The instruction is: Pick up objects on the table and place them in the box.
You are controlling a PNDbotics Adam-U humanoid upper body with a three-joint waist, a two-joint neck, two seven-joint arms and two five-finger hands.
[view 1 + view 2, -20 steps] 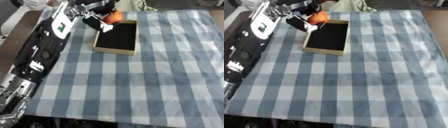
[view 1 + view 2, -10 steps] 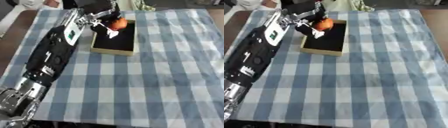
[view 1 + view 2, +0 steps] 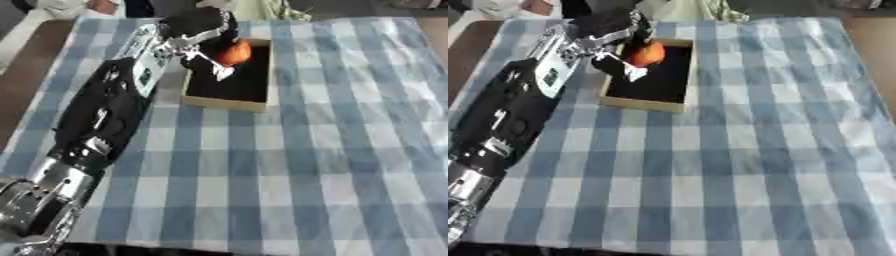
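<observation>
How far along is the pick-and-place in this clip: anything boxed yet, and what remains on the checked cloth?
Nothing visibly lies in the box yet. In hand: the left hand holds an orange object over the box's far end, not yet released. Left: letting it go. No other loose object shows on the checked cloth. The right hand is out of view.

Table covered by a blue-and-white checked cloth (image 3: 297,165), wide gingham squares, reaching the near edge and the right side of the view. Cloth lies mostly flat; slight wrinkles toward the right edge. Along the left, a bare strip of brown tabletop (image 3: 26,75) shows beside the cloth. At the far right corner, another small patch of brown surface (image 3: 872,35). Beyond the far edge, dark floor or shadow (image 3: 350,7), details unclear. A pale yellowish bundle, perhaps fabric (image 3: 684,10), sits at the far edge, centre. Light is even and soft, without hard shadows on the cloth.
</observation>
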